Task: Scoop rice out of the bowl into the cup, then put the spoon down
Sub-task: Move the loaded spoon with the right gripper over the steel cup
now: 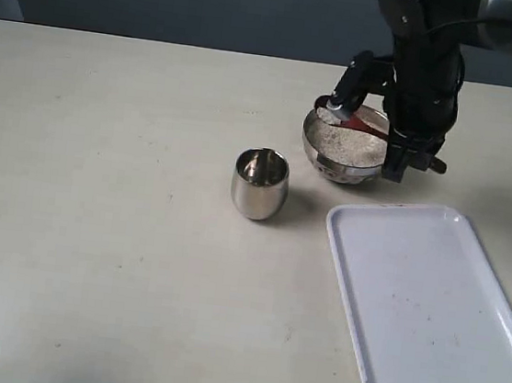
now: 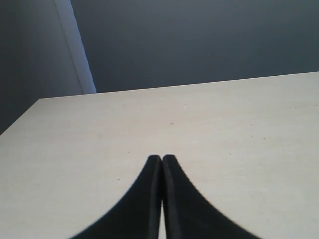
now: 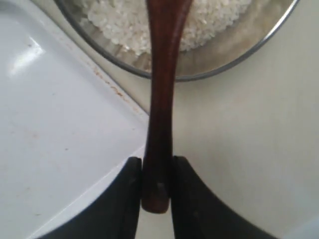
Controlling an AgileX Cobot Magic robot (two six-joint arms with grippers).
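The steel bowl (image 1: pixel 337 168) stands at the back right of the table and holds white rice (image 1: pixel 345 142). My right gripper (image 1: pixel 393 144) is at the bowl's right rim, shut on the end of the wooden spoon's handle (image 3: pixel 162 74). The spoon (image 1: pixel 363 125) reaches over the rim, its head lifted with rice above the far left rim. The bowl's rim (image 3: pixel 234 59) curves just beyond the right gripper (image 3: pixel 157 162). The steel cup (image 1: pixel 259 185) stands upright to the bowl's front left and looks empty. My left gripper (image 2: pixel 162 158) is shut on nothing above bare table.
A white tray (image 1: pixel 428 304) lies at the front right, its far corner close to the bowl; in the right wrist view the tray (image 3: pixel 60 124) is right beside the spoon handle. The black right arm (image 1: pixel 428 63) comes in from the right.
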